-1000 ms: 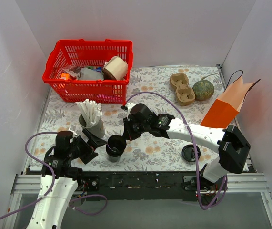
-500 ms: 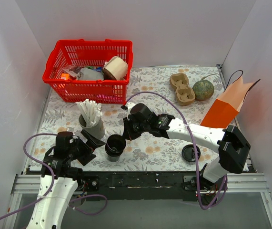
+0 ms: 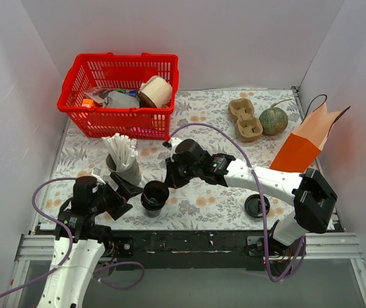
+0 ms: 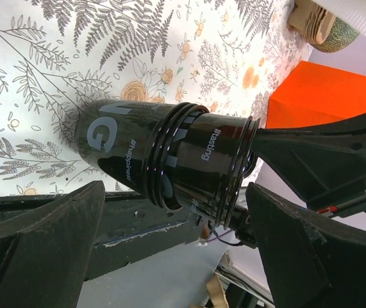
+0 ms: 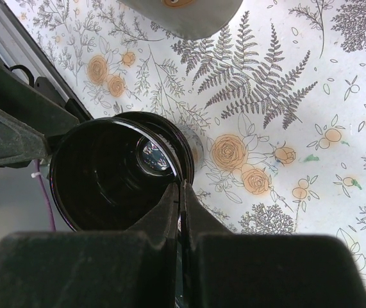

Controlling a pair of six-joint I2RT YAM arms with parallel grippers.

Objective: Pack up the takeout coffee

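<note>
The takeout coffee (image 3: 154,196) is a small stack of nested black cups with a dark inside, at the near middle of the floral mat. My right gripper (image 3: 165,182) is shut on its rim, one finger inside the wall and one outside (image 5: 181,187). In the right wrist view the stack (image 5: 109,176) opens up at me. My left gripper (image 3: 126,191) stands open just left of the stack; its wrist view shows the ribbed stack (image 4: 163,160) between its two wide-apart fingers (image 4: 48,244). I cannot tell if the fingers touch the stack.
A grey cup of white sticks (image 3: 124,163) stands close behind the left gripper. A red basket (image 3: 118,93) of items sits back left. A cardboard cup carrier (image 3: 245,119), a green pumpkin (image 3: 273,120) and an orange paper bag (image 3: 307,144) stand right. A flat black lid (image 3: 257,205) lies near right.
My left gripper has barely moved. The stack and the right gripper have barely moved.
</note>
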